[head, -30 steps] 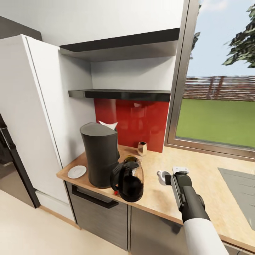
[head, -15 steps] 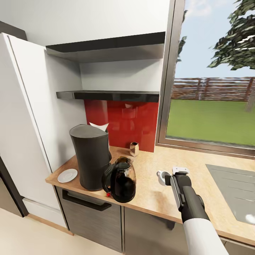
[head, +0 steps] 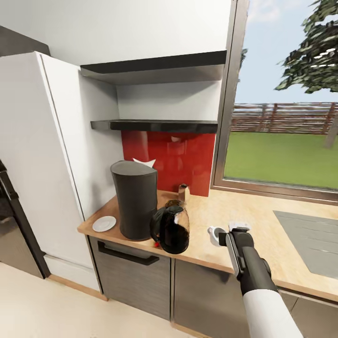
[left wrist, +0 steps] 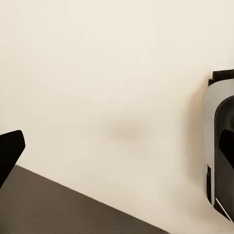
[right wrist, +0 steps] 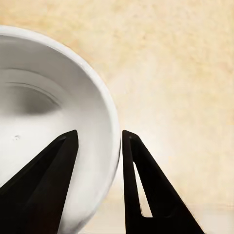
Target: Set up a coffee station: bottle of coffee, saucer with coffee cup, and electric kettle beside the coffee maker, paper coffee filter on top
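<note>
The coffee cup (right wrist: 53, 122) is judged light, rigid, glossy and breakable, so it is best pinched across its thin wall at the rim, which is where the right gripper (right wrist: 97, 141) is narrowly closed on it, one finger inside and one outside. It is seen as a small white cup (head: 217, 233) held over the countertop (head: 263, 230), well to the window side of the dark coffee maker (head: 136, 199), beyond the kettle (head: 171, 229); the white saucer (head: 104, 223) lies on the coffee maker's far side, and the left gripper's state cannot be told
</note>
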Motion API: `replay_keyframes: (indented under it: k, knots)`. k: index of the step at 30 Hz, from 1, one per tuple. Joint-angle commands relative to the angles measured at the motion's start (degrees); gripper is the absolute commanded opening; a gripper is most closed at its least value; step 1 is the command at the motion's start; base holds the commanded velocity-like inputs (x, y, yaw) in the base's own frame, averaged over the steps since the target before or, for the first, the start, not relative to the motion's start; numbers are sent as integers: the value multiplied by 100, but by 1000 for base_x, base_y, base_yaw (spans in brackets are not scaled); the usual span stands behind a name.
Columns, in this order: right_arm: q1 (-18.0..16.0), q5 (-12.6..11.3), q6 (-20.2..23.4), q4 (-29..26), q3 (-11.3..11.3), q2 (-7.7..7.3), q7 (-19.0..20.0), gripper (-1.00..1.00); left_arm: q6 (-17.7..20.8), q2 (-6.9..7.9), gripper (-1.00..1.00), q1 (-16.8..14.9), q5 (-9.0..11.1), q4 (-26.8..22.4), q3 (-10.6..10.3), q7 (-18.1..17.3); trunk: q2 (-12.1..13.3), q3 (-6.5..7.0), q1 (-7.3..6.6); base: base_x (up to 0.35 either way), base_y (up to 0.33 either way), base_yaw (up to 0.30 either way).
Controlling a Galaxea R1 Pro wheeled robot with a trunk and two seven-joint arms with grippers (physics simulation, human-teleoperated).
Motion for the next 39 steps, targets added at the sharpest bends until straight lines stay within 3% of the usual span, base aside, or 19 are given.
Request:
replay_keyframes:
  k: [1,11,18,22,26,27,33,36,39]
  knots:
    - [-3,43,26,-4,-11,7,17,-100,43,-3,100,3,-55,-10,3,7,-5,-3,1,-134,261,0]
    - [37,49,25,67,-12,-8,26,-100,39,-8,100,2,-56,-10,3,7,-5,-3,1,-25,145,0]
    - [537,39,-48,387,-12,-19,39,-100,34,-8,100,3,-56,-10,3,7,-5,-3,1,0,5,0]
    - [882,32,-304,452,-6,-8,43,-100,34,-8,100,3,-56,-15,3,7,-5,-3,1,0,0,0]
    - [1004,20,-330,667,-4,16,47,-100,34,-8,100,2,-56,-18,3,7,-5,-3,1,0,0,0]
    - [1045,3,-349,1207,1,31,65,-100,34,-14,100,3,-56,-19,3,5,-5,-3,1,0,0,0]
    - [1051,-18,-1069,2777,10,40,106,-100,30,-18,100,1,-56,-49,11,7,-5,-3,1,0,61,0]
    - [1052,-18,-1186,3132,13,47,175,-100,27,-41,100,1,-56,-59,11,7,-5,-3,1,0,166,0]
    - [1052,-11,-1656,3386,14,44,780,-100,26,-52,100,1,-56,-62,12,7,-5,-3,1,0,237,0]
